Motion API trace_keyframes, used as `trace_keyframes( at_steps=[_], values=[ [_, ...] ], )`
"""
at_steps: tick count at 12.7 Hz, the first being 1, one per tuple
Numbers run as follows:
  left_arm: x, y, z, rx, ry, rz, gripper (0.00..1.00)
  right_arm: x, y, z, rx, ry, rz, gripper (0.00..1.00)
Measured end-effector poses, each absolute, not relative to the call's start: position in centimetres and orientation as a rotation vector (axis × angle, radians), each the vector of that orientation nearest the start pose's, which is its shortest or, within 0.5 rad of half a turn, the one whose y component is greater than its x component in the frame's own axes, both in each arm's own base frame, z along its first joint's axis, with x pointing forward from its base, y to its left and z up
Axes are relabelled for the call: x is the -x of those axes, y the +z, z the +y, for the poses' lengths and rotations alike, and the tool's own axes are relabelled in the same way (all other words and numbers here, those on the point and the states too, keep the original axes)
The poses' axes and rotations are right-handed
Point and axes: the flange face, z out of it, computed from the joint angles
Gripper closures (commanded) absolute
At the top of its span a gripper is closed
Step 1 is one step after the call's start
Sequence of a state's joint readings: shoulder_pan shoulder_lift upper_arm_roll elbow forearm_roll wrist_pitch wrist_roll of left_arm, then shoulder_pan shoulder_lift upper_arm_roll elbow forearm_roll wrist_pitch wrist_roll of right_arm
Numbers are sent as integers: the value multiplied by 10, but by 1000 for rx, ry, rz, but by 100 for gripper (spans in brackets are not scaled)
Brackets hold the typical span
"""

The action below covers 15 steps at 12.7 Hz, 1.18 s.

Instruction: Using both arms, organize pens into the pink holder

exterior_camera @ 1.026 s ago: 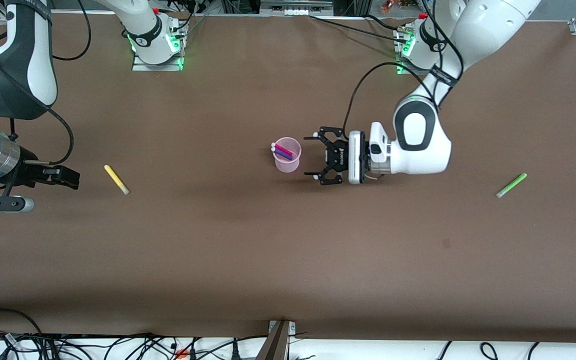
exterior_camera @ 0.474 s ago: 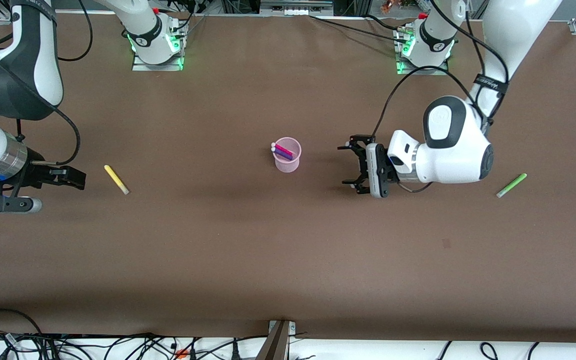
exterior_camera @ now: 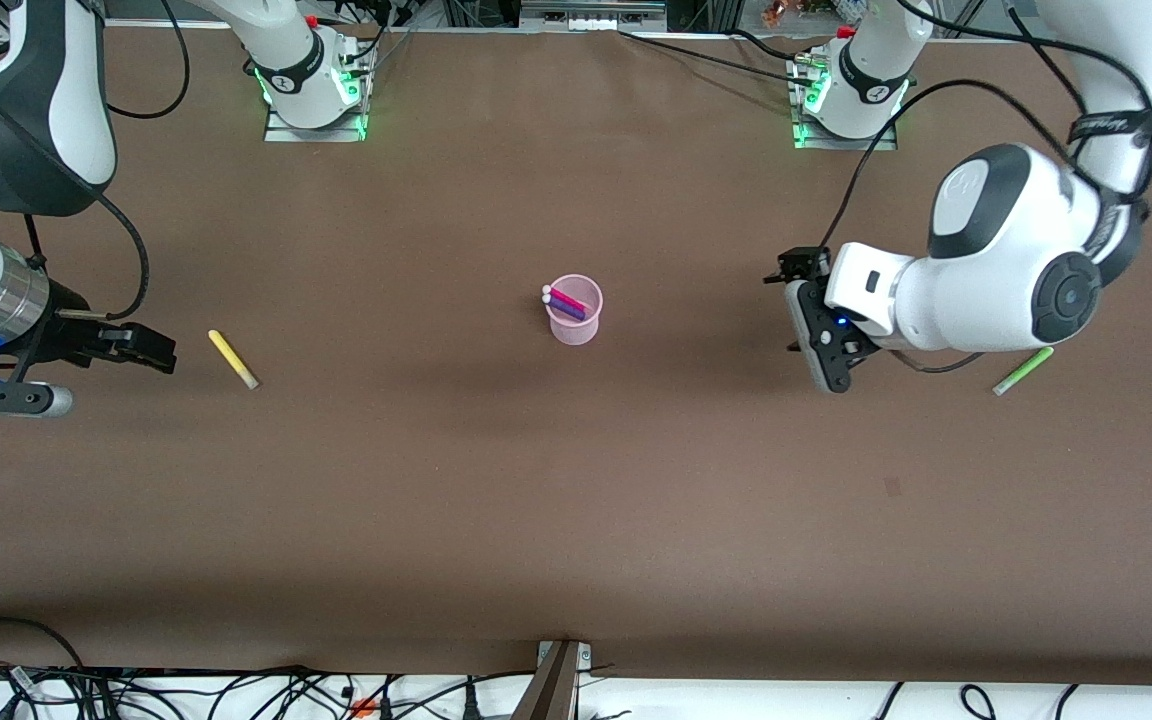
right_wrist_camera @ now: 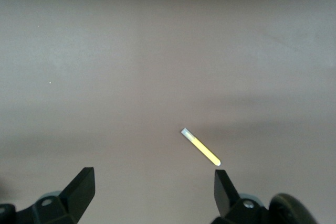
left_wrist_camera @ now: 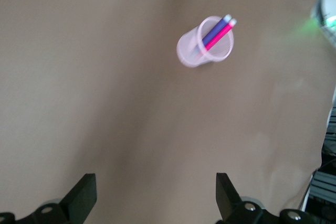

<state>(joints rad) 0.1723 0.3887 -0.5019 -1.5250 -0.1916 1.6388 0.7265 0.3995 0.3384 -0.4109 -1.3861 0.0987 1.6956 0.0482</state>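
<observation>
**Pink holder half filled; left arm pulls away toward the green pen**

Brown paper covers the tabletop [exterior_camera: 576,500]. At its middle stands the pink holder [exterior_camera: 574,310], upright, with the magenta pen [exterior_camera: 566,297] and the purple pen [exterior_camera: 566,308] leaning inside it, pale tips up at the rim.

Over the last second the left gripper [exterior_camera: 804,320] has drawn back from just beside the holder toward the left arm's end of the tabletop, and its wrist has turned. Its jaws are spread wide and carry nothing. That suggests the drop into the holder is finished and the arm is heading for its next pen.

That pen is the green pen [exterior_camera: 1023,370], lying flat well away from the holder at the left arm's end, a little nearer the front camera than the holder. The gripper hangs over bare tabletop between the holder and the green pen, closer to the holder.

The right gripper [exterior_camera: 66,375] has crept slightly toward the holder, its jaws also wide apart and empty. The yellow pen [exterior_camera: 233,359] lies flat between this gripper and the holder, just ahead of the jaws and well apart from the holder. In the right wrist view the yellow pen [right_wrist_camera: 200,147] sits ahead of the jaws, close to one jaw tip.

Two pens are in; two remain.
</observation>
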Motion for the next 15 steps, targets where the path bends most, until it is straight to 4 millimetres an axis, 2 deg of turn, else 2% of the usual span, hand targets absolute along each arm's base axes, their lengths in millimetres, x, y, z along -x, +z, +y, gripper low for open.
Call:
trace_keyframes(
  at_steps=[3,5,8,12,13,15],
  values=[
    [-616,477,-166,3035,340,1464,0,-650,542,48,3165,-9,72,0],
    [-621,495,-153,2971,317,1271,0,-648,544,49,3151,-1,76,0],
    [-617,528,-145,2866,237,1080,0,-646,543,49,3150,20,78,0],
    [-605,572,-131,2951,110,575,0,-644,551,49,3146,0,75,0],
    [-604,579,-124,2962,94,504,0,-645,559,50,3144,-24,71,0],
    [-603,590,-94,3049,86,384,0,-644,572,52,3140,-59,65,0]
  ],
)
